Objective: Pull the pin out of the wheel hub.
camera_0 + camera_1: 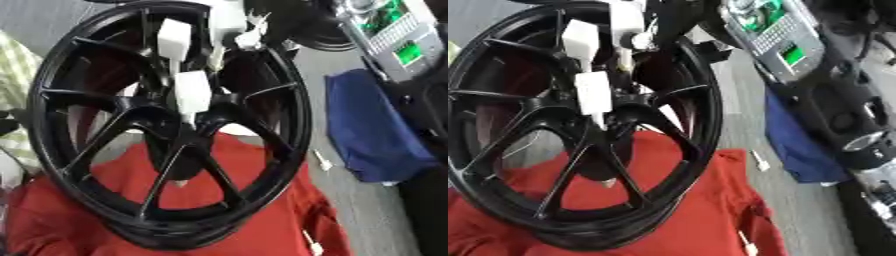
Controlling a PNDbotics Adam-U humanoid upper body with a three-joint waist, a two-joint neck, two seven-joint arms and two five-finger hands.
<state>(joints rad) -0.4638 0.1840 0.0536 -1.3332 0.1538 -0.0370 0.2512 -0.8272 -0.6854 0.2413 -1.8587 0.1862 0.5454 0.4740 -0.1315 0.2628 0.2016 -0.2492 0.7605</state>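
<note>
A black spoked wheel rim (289,125) lies flat on a red cloth (262,200). At its hub (188,122) a white pin with a blocky head (192,92) sticks out toward me, its thin tip in the hub. A second white block (173,39) shows just above it, in front of the upper spokes. My right arm (846,115), black with silver joints, comes down the right side. My right hand (234,22) appears only as white and dark shapes at the rim's top, above the pin. The left hand just shows at the left edge.
Two small white pins lie loose, one on the grey floor (324,161) and one on the cloth's edge (312,245). A blue cloth (367,130) lies to the right. A grey unit with green lights (398,37) sits at the upper right.
</note>
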